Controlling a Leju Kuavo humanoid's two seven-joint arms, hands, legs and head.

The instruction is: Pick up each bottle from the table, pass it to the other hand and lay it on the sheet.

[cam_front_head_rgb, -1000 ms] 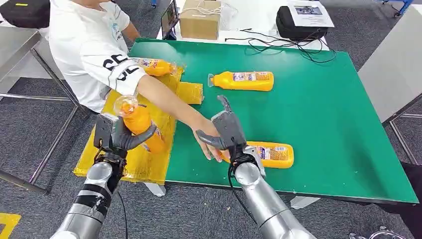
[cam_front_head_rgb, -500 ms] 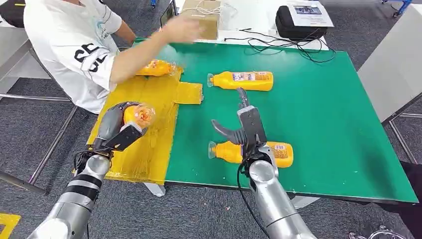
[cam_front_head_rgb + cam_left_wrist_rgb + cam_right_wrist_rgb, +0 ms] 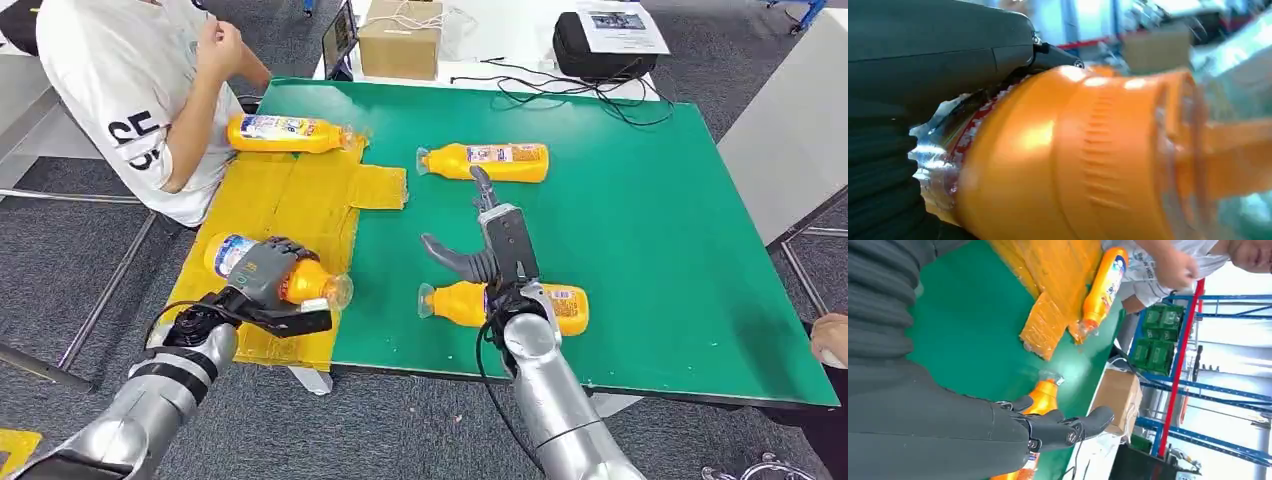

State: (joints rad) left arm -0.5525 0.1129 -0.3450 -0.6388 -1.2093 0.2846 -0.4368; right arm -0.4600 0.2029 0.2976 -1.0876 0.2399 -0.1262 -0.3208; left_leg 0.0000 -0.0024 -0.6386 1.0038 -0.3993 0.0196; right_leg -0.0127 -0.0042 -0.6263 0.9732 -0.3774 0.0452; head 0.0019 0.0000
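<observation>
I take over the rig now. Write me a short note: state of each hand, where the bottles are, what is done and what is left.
Left hand: grips an orange bottle, lying sideways low over the yellow sheet.
Right hand: open, holds nothing, above the near bottle on the green table.
Done: one bottle on the sheet's far end.
Left: release the held bottle; then the near one and the far bottle.

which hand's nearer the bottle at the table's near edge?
Right. Right hand, open, hovers above that bottle. Left hand holds another bottle over the sheet.
</observation>
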